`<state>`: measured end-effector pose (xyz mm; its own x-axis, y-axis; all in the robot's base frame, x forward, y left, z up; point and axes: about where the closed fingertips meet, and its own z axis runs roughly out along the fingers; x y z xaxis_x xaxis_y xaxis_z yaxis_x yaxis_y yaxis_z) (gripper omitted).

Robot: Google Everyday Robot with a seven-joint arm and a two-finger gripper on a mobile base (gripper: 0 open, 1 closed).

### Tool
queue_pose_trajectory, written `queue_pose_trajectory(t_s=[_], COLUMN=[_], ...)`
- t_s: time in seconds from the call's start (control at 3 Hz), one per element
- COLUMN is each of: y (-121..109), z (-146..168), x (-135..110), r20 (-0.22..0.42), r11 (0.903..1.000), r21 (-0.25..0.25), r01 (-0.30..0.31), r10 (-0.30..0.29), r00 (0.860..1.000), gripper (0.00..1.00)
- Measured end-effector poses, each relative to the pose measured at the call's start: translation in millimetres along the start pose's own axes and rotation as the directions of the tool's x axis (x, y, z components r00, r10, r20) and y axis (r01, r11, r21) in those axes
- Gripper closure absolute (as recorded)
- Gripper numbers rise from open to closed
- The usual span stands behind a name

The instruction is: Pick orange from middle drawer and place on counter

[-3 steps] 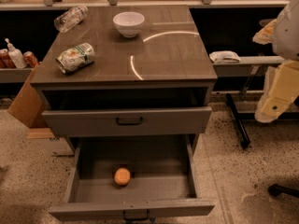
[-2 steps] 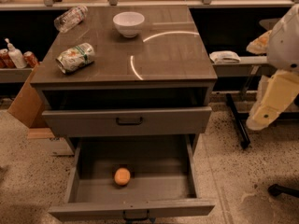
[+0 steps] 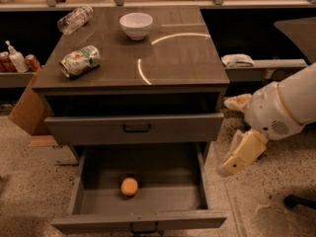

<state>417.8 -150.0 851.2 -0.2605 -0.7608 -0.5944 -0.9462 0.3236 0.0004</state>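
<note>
Far left, on a dark side shelf, stand a white pump bottle and red cans; a brown cardboard box leans below, next to the cabinet. On the glossy brown-grey counter, back-left corner, a clear plastic bottle lies on its side. Nearer the front-left edge lies a green-and-orange printed can, also tipped over. A white ceramic bowl sits upright at back centre, w/ curved light reflections just to its right.

Below the top, a plain grey drawer front w/ black bar handle is partly open. Under it the wide grey metal middle drawer is pulled fully out. The small round orange rests on its flat floor, left of centre, touching neither wall, nothing else w/ it.

Right of the cabinet, a crumpled white cloth lies on a grey ledge. Lower right, the white robot arm reaches in from the edge. Its cream two-finger gripper hangs outside the drawer, beside the right wall, above the speckled floor. Fingers spread wide, one up, one down, gripping nothing; well apart from the orange.
</note>
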Motion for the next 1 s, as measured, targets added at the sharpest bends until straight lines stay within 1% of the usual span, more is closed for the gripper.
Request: queue_pose_trajectory(t_s=[0.33, 0.67, 1.0], y=[9, 9, 10], z=[4, 3, 35], x=[-15, -15, 2], r20=[0.063, 0.059, 0.051], r11=[0.9992, 0.9993, 0.9961], r21=[-0.03, -0.027, -0.045], r01=[-0.026, -0.024, -0.076], r10=[0.028, 0.026, 0.079], r00=[0.998, 0.998, 0.996], gripper=[0.0, 0.0, 0.0])
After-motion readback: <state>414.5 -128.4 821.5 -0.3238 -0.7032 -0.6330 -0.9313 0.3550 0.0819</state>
